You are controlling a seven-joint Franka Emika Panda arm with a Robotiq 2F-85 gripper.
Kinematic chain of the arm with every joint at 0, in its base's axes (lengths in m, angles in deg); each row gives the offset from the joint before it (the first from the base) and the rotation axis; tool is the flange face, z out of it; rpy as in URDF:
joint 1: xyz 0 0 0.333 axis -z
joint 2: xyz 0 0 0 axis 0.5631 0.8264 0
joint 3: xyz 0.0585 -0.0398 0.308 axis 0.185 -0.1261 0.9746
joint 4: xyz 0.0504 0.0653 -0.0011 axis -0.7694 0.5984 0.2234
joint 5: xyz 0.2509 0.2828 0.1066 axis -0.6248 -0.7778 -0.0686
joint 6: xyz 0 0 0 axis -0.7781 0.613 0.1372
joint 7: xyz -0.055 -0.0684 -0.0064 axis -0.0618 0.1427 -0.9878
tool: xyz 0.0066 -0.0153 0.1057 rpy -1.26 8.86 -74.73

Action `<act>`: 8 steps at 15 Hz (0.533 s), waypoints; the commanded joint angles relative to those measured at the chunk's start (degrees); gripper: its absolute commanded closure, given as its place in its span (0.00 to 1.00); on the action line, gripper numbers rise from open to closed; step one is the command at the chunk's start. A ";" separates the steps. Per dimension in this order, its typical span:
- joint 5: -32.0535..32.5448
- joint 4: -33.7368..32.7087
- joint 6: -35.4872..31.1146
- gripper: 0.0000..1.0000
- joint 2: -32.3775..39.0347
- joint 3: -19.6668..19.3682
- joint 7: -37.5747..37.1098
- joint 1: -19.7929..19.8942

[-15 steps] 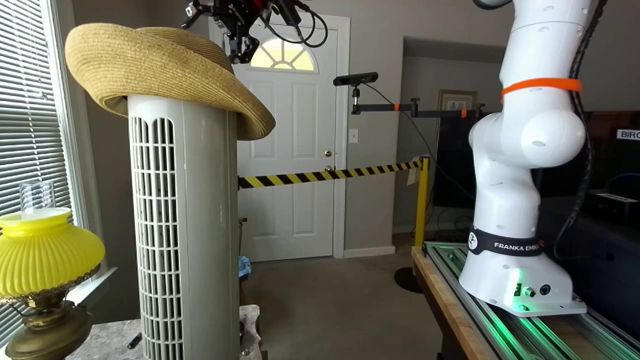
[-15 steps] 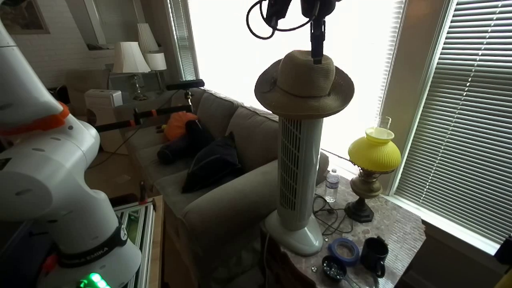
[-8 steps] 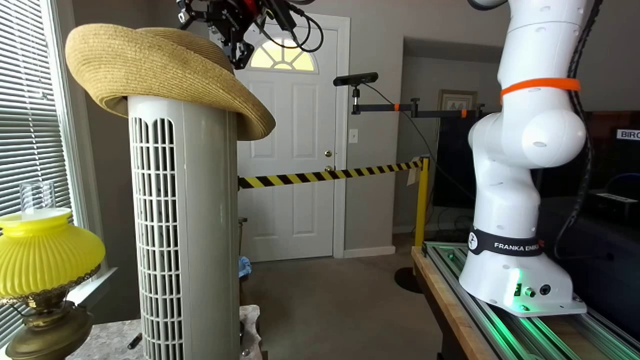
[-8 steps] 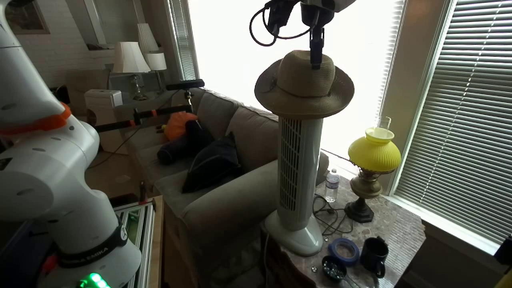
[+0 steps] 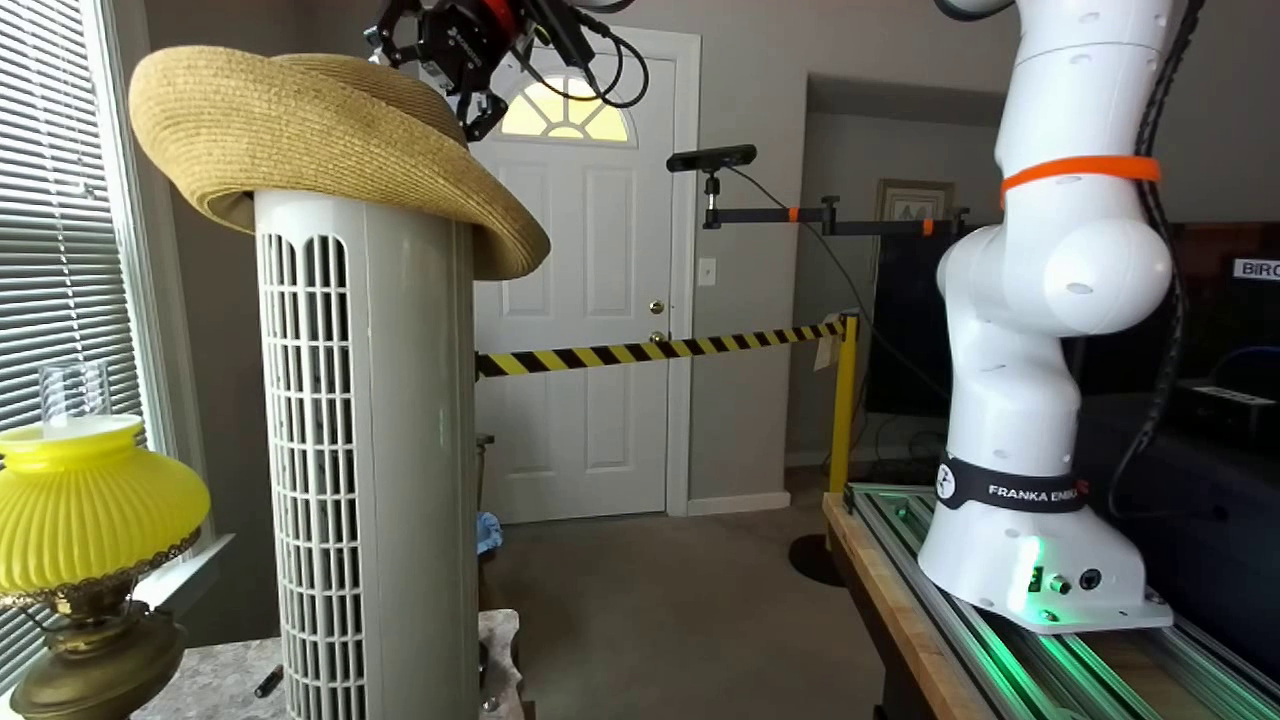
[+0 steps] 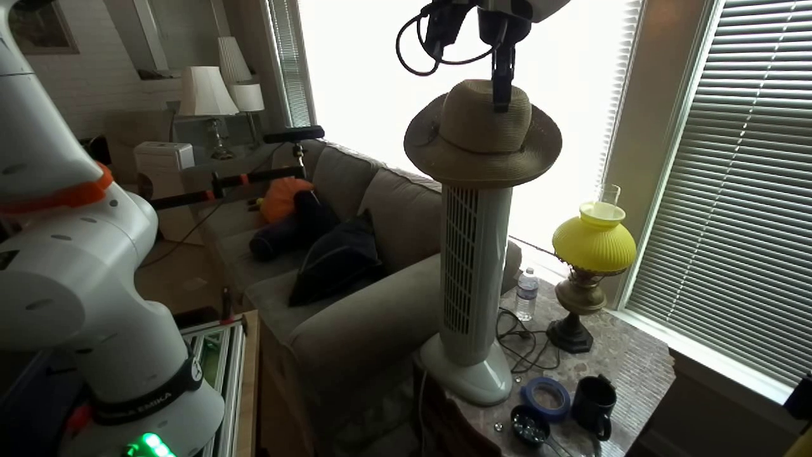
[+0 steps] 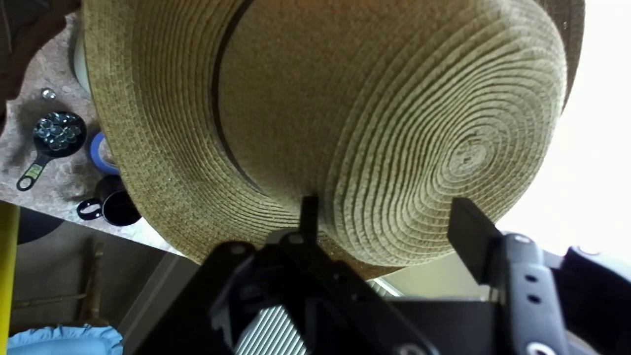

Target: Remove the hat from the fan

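Note:
The tan straw hat (image 5: pixel 320 135) sits tilted on top of the white tower fan (image 5: pixel 415 430). Its brim overhangs the fan all round. In an exterior view the hat (image 6: pixel 485 120) and the fan (image 6: pixel 476 273) show upright above the table. My gripper (image 5: pixel 425 92) is at the crown, with its fingertips partly behind the hat. In an exterior view the gripper (image 6: pixel 501 105) points down, overlapping the crown's side. In the wrist view the gripper (image 7: pixel 387 212) has its fingers wide apart, with crown of the hat (image 7: pixel 394 123) between them. Whether they touch it cannot be told.
A lamp with a yellow glass shade (image 6: pixel 593 241) stands beside the fan on the table (image 6: pixel 628 374). A water bottle (image 6: pixel 526 295), blue tape roll (image 6: pixel 545 400), black mug (image 6: pixel 593 406) and small pan (image 6: pixel 530 425) are there too. A sofa (image 6: pixel 368 317) adjoins, with window blinds (image 6: pixel 729 190) behind.
My gripper has moved down and slightly sideways to the hat's crown, and its fingers have drawn somewhat closer together. The hat and fan have barely shifted.

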 commanded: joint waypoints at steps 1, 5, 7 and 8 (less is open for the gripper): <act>0.78 0.14 1.97 0.61 0.51 -0.22 -0.70 -0.09; 1.17 0.24 2.53 0.87 0.33 -0.24 -0.67 -0.04; 1.25 0.39 2.73 0.94 0.13 -0.32 -0.58 0.03; 1.23 0.43 2.86 0.99 0.08 -0.38 -0.49 0.06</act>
